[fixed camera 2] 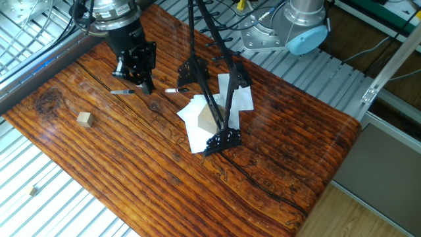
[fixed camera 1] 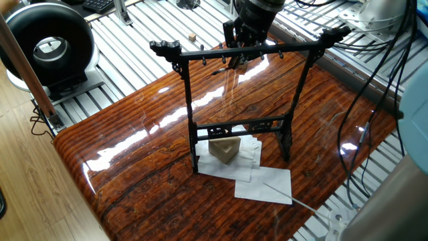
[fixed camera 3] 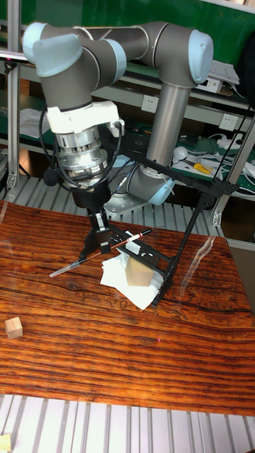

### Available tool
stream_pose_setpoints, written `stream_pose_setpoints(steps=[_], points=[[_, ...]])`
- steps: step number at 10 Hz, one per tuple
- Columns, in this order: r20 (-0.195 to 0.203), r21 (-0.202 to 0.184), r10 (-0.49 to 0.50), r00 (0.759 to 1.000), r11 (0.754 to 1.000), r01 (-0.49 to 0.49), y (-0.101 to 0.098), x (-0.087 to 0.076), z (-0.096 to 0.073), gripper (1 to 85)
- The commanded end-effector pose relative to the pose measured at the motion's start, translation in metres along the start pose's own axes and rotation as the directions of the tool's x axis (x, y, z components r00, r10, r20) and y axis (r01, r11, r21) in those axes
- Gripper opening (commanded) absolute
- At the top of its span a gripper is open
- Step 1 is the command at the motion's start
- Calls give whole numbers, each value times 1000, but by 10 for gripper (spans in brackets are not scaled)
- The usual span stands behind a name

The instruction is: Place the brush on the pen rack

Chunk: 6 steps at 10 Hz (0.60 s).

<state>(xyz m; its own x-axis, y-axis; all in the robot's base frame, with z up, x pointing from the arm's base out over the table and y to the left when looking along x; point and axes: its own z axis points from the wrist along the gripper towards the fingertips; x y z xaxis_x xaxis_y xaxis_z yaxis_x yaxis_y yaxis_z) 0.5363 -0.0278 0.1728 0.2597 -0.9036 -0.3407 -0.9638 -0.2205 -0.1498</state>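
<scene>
The wooden surface (fixed camera 2: 276,151) fills most of the room's middle, glossy and striped. On it stands the rack (fixed camera 1: 235,100), a tall black frame with pegs along its top bar and white paper sheets (fixed camera 1: 264,182) under its feet. A tan wedge-shaped block (fixed camera 1: 224,148) sits on the paper, just behind the lower rail. The arm (fixed camera 3: 106,71) reaches down beside the rack, on its far side in one fixed view. Its claw (fixed camera 2: 139,71) is closed narrow on the brush (fixed camera 3: 99,251), gripping it near the middle. The brush hangs tilted, well above the surface, its pale tip (fixed camera 3: 57,272) pointing away from the rack and its reddish end (fixed camera 3: 144,233) toward it. A small wooden cube (fixed camera 2: 83,118) lies well apart near the surface's edge.
</scene>
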Motion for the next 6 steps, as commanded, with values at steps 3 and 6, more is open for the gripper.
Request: stream_pose_setpoints(steps=[3, 6], points=[[35, -16, 31, 999, 999, -31, -11, -6, -9, 10], [29, -17, 48, 998, 999, -47, -12, -12, -17, 10]])
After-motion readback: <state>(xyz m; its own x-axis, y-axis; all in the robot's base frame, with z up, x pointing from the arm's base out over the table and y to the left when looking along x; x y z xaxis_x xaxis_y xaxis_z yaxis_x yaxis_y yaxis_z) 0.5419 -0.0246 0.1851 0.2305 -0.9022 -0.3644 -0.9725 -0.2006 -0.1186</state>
